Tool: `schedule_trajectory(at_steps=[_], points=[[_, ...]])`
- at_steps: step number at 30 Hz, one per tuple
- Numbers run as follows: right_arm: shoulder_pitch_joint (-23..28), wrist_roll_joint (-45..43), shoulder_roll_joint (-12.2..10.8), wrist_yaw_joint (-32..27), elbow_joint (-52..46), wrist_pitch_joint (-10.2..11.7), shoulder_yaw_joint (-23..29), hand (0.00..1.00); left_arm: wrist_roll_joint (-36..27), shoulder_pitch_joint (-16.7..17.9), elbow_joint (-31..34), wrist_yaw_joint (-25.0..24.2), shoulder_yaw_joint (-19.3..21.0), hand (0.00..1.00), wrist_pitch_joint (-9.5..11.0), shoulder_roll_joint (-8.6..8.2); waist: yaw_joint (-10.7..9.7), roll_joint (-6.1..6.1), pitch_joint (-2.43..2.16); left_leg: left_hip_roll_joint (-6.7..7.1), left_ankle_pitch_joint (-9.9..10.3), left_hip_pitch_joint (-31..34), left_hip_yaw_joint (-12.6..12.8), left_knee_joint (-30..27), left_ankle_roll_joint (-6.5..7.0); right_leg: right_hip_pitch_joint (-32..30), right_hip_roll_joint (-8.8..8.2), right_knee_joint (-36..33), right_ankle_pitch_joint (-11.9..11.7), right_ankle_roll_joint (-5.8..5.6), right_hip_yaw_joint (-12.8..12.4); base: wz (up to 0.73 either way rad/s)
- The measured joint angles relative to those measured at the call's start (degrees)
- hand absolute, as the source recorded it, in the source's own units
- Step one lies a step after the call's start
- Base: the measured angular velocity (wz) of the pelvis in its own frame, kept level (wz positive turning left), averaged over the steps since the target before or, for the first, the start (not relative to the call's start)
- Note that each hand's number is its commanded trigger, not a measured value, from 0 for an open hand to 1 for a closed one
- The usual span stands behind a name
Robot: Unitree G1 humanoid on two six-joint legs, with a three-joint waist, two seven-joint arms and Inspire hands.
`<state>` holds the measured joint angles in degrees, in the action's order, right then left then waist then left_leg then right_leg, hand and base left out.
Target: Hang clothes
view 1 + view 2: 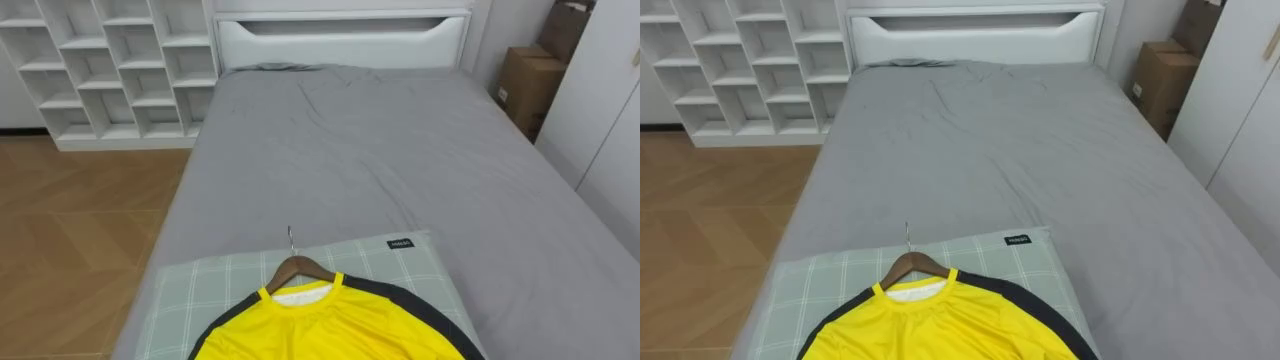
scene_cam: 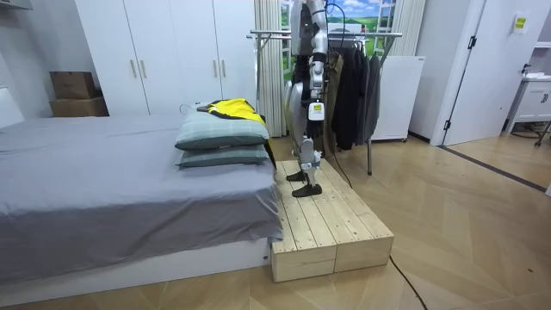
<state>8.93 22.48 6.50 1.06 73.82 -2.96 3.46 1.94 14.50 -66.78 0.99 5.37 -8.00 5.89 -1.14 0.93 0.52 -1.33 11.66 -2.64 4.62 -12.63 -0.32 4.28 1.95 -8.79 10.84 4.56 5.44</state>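
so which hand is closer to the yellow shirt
Cannot tell: the left hand hangs by its side, apart from the yellow shirt ahead; the right hand is hidden by its body.

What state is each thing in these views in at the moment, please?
pillows: stacked at one end of the bed.
shirt: on a hanger, lying on the pillows.
hanger: in the shirt's collar, hook free.
wardrobe: doors shut.
rack: dark clothes hanging.
shelves: empty.
left hand: hanging by the robot's side.
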Motion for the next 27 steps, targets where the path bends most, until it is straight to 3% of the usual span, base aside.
schedule_trajectory(at_steps=[7, 27], points=[[-0.03, 0.14, 0.15, 0.51, 0.05, 0.44, -0.27, 0.0, 1.14, -0.22, -0.1, 0.11, 0.0, 0.0, 0.93, 0.03, 0.13, -0.07, 0.02, 0.04, 0.0, 0.14, 0.0, 0.03, 0.0, -0.23, 0.04, 0.01, 0.11, -0.09, -0.31, 0.0], [-0.04, -0.24, 0.48, 1.49, 0.12, 0.47, -0.38, 0.0, 2.26, -0.38, -0.2, 0.13, 0.07, 0.0, 1.04, 0.08, -0.01, -0.02, 0.0, 0.09, 0.0, 0.09, 0.0, 0.0, 0.0, -0.2, -0.03, 0.0, 0.11, -0.08, -0.31, 0.0]])
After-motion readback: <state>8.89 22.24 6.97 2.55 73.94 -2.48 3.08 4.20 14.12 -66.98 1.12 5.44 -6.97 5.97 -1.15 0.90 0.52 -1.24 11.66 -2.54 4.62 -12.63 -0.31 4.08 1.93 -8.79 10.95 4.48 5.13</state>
